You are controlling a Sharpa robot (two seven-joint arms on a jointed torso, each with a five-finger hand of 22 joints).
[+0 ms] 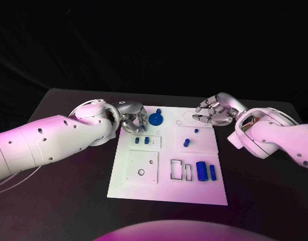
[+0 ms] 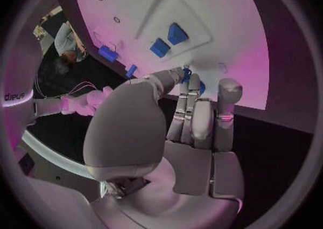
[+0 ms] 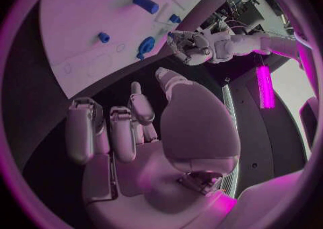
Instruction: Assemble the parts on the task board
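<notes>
**A:** Start at the left edge of the board [image 1: 167, 193]. Your left hand [image 1: 130, 118] sits at the far left corner, fingers curled in close by the round blue part [image 1: 157, 119]. Is it holding that part?

**B:** No. The fingertips are touching or nearly touching a small blue piece beside it, but the grip itself is hidden. Judge it as not yet secured, so close slowly and watch for the small piece tilting.

**A:** And further right?

**B:** Two small blue blocks [image 1: 145, 140] lie just nearer you than that part. Towards the middle there's a small blue peg [image 1: 186, 142], and near the right edge two blue cylinders [image 1: 206, 171] lie side by side beside an outlined slot. Your right hand [image 1: 213, 111] hovers over the far right corner, fingers curled in and holding nothing.

**A:** So what makes this step go well?

**B:** Probably keeping the right hand clear of the board while the left one works, and lifting straight up so you don't nudge the blocks.
</notes>
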